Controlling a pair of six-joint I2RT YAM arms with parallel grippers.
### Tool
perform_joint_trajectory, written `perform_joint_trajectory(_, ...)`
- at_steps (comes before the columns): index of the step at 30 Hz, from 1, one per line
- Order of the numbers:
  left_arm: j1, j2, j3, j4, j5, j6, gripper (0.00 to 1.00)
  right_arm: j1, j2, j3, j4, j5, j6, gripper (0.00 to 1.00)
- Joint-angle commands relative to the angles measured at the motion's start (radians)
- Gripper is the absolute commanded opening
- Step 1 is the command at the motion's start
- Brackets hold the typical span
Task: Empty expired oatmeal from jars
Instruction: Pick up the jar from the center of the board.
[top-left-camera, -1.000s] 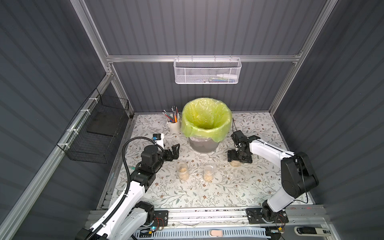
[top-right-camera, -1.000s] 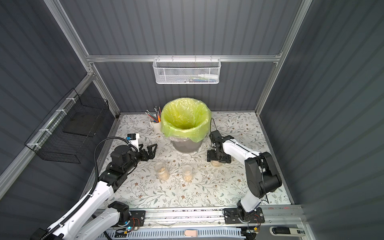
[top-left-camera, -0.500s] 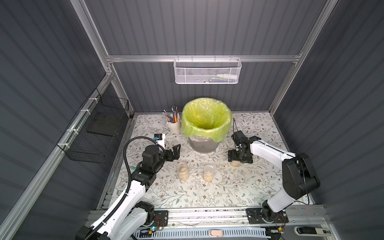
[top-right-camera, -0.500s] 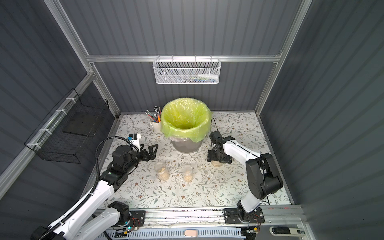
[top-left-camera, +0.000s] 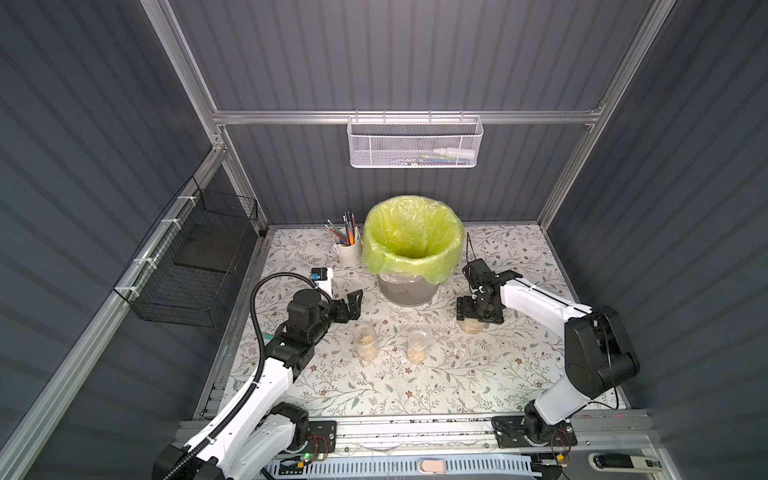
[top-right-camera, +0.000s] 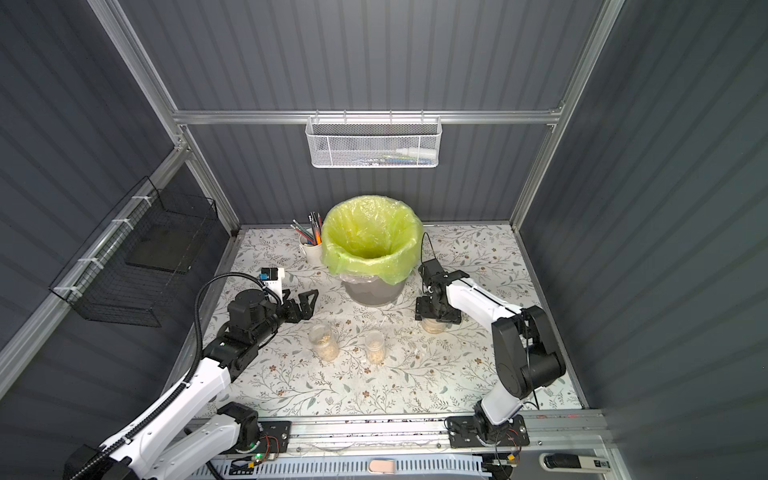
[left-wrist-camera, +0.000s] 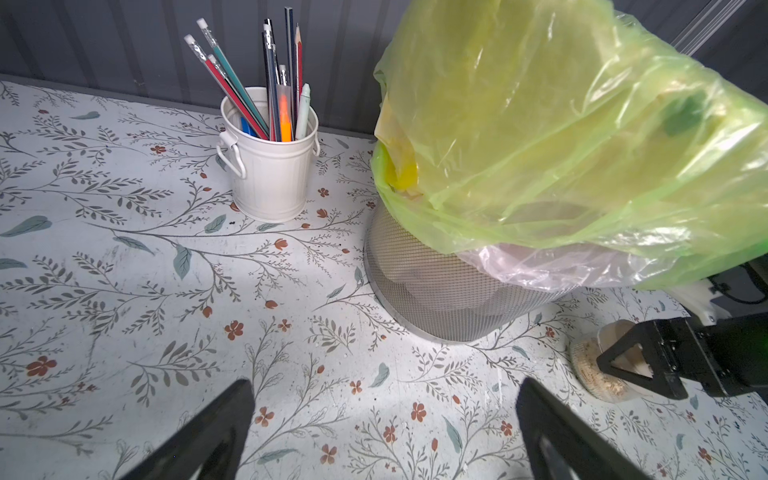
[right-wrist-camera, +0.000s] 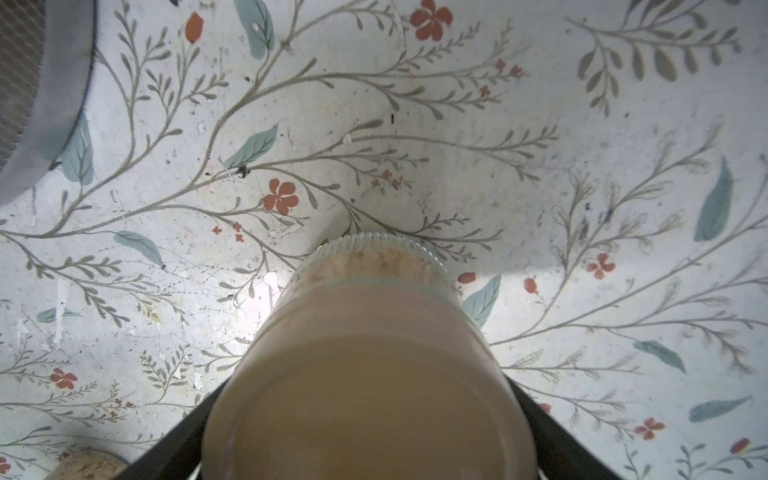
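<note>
Flanking squat lidded jar (top-left-camera: 471, 327): right jaws | left jaws: wide apart

Your left arm (top-left-camera: 266, 382) and right arm (top-left-camera: 536, 297) both wear white link shells with black joint housings. A ribbed black cable (top-left-camera: 254, 311) loops along the left one; what looks like a thin black wire (top-left-camera: 468, 249) rises off the right wrist. The left tool (top-left-camera: 353, 305) and right tool (top-left-camera: 478, 311) are black.
</note>
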Motion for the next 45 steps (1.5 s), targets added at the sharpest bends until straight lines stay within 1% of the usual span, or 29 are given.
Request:
perform_joint_trajectory(1, -0.007, 0.013, -0.003, 0.017, 0.0, 0.024, 1.0, 0.005, -0.003, -0.018, -0.014, 0.012, 0.014, 0.9)
perform_joint_trajectory(3, -0.01, 0.019, -0.002, 0.02, 0.001, 0.025, 1.0, 0.004, -0.002, -0.019, -0.013, 0.016, 0.015, 0.9)
perform_joint_trajectory(6, -0.016, 0.021, 0.002, 0.019, 0.0, 0.03, 1.0, 0.004, -0.005, -0.019, -0.005, 0.017, 0.016, 0.87)
perform_joint_trajectory(9, -0.024, 0.019, 0.008, 0.012, 0.0, 0.039, 1.0, 0.004, -0.003, -0.012, -0.01, 0.015, 0.014, 0.81)
perform_joint_trajectory(13, -0.042, 0.005, 0.008, 0.016, 0.006, 0.061, 1.0, 0.002, -0.022, -0.014, -0.01, 0.013, 0.013, 0.76)
perform_joint_trajectory(15, -0.052, -0.02, -0.011, 0.051, 0.021, 0.087, 1.0, 0.001, -0.037, -0.016, -0.011, -0.002, 0.008, 0.71)
perform_joint_trajectory(17, -0.063, -0.054, -0.049, 0.109, 0.045, 0.113, 1.0, -0.002, -0.056, -0.017, -0.01, -0.014, 0.007, 0.7)
perform_joint_trajectory(19, -0.069, -0.079, -0.07, 0.144, 0.043, 0.127, 1.0, -0.007, -0.071, -0.013, -0.017, -0.014, 0.008, 0.7)
perform_joint_trajectory(21, -0.071, -0.076, -0.066, 0.144, 0.049, 0.14, 1.0, -0.017, -0.086, -0.011, -0.02, -0.022, 0.007, 0.68)
perform_joint_trajectory(25, -0.085, -0.049, -0.054, 0.164, 0.105, 0.163, 1.0, -0.035, -0.106, -0.013, -0.025, -0.034, 0.004, 0.67)
perform_joint_trajectory(27, -0.12, -0.049, -0.054, 0.191, 0.128, 0.201, 1.0, -0.047, -0.116, -0.014, -0.031, -0.048, 0.0, 0.67)
perform_joint_trajectory(30, -0.195, -0.047, -0.051, 0.229, 0.086, 0.255, 1.0, -0.07, -0.151, -0.026, -0.037, -0.081, -0.006, 0.66)
perform_joint_trajectory(31, -0.209, -0.036, -0.039, 0.225, 0.089, 0.264, 1.0, -0.077, -0.164, -0.029, -0.04, -0.09, -0.009, 0.67)
perform_joint_trajectory(34, -0.247, 0.017, 0.006, 0.209, 0.099, 0.29, 1.0, -0.108, -0.207, -0.037, -0.061, -0.119, -0.02, 0.67)
perform_joint_trajectory(41, -0.387, 0.113, 0.074, 0.236, 0.143, 0.38, 1.0, -0.195, -0.329, -0.056, -0.144, -0.158, -0.051, 0.67)
perform_joint_trajectory(45, -0.461, 0.183, 0.149, 0.193, 0.153, 0.415, 1.0, -0.245, -0.393, -0.057, -0.186, -0.186, -0.068, 0.67)
